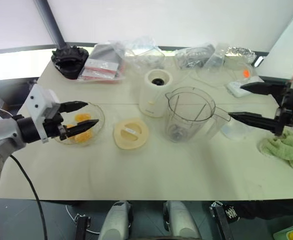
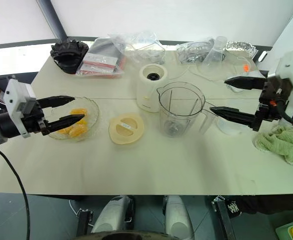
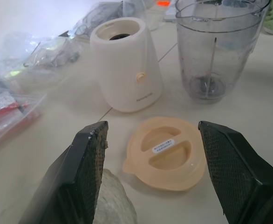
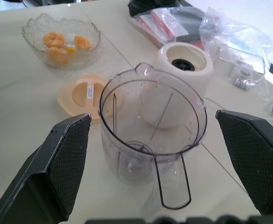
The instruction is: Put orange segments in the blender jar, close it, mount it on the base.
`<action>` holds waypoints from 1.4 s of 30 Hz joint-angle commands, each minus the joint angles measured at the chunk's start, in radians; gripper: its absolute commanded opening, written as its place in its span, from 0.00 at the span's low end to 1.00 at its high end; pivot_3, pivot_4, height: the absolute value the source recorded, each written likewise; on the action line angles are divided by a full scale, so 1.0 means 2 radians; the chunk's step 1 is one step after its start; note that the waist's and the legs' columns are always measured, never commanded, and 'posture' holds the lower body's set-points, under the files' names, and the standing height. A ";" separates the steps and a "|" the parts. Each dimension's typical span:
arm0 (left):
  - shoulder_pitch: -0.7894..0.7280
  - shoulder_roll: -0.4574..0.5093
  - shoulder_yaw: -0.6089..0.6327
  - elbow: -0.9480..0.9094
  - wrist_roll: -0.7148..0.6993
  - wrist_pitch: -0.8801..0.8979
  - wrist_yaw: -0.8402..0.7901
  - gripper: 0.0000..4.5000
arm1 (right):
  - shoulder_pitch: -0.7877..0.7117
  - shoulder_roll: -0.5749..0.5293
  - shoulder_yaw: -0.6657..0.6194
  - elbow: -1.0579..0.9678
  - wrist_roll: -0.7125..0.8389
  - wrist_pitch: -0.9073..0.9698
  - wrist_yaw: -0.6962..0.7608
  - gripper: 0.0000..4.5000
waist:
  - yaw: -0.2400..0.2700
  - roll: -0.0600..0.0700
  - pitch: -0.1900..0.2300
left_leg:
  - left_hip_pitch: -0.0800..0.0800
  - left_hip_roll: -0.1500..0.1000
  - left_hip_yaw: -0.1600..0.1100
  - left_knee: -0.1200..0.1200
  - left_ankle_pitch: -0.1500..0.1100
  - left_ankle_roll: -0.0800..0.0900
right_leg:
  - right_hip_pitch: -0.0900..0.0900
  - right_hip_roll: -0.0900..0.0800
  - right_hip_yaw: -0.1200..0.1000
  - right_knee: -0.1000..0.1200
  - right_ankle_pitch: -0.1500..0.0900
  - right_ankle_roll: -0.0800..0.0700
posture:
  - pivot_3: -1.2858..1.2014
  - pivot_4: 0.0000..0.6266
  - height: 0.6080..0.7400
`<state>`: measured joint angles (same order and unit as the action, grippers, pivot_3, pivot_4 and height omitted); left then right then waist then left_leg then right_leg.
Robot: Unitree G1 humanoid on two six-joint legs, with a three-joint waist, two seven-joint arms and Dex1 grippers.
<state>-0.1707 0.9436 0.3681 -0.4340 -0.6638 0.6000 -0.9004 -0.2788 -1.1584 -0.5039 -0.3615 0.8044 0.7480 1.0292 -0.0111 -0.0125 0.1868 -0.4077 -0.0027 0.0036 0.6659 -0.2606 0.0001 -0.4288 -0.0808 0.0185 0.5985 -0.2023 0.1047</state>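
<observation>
Left end effector (image 2: 61, 112) is open and empty right over the glass bowl (image 2: 91, 107) of orange segments (image 2: 76, 129), so I'd dip in gently and pinch one piece, then carry it over the lid (image 2: 126, 128) to the empty blender jar (image 2: 180, 112), which the wide-open, empty right end effector (image 2: 231, 97) flanks.

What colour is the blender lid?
Pale cream-yellow lid; clearest in the left wrist view.

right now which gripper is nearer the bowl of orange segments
Left. The left gripper hangs open over the bowl; the right gripper is across the table, beyond the blender jar.
</observation>
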 commanded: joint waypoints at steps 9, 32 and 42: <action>-0.002 0.002 0.015 -0.037 -0.024 0.019 0.011 0.72 | -0.013 0.007 0.022 -0.004 -0.001 -0.009 -0.003 1.00 | 0.000 0.000 0.000 | 0.000 0.000 0.000 0.000 0.000 0.000 | 0.000 0.000 0.000 0.000 0.000 0.000 | 0.52 0.24 1.00; 0.002 0.032 -0.001 -0.015 -0.023 0.079 0.037 0.72 | -0.031 0.021 0.051 -0.021 0.004 0.003 -0.026 1.00 | 0.000 0.000 0.000 | 0.000 0.000 0.001 0.000 0.000 0.000 | 0.000 0.000 0.000 0.001 0.000 0.000 | 0.52 0.24 1.00; -0.171 0.069 -0.189 0.250 0.107 0.032 -0.094 0.72 | -0.051 0.077 0.107 -0.044 0.008 0.010 -0.062 1.00 | 0.001 0.000 0.000 | 0.000 -0.001 0.001 0.001 0.000 0.000 | 0.000 0.001 0.000 0.002 0.000 0.000 | 0.52 0.24 1.00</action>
<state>-0.4610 1.0668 0.0510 -0.0140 -0.5244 0.7054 -1.0373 -0.3662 -1.0148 -0.2806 -0.4219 0.8082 0.7695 0.9249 -0.0091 -0.0130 0.1869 -0.4074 -0.0044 0.0052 0.6671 -0.2605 0.0002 -0.4291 -0.0792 0.0180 0.6011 -0.2019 0.1045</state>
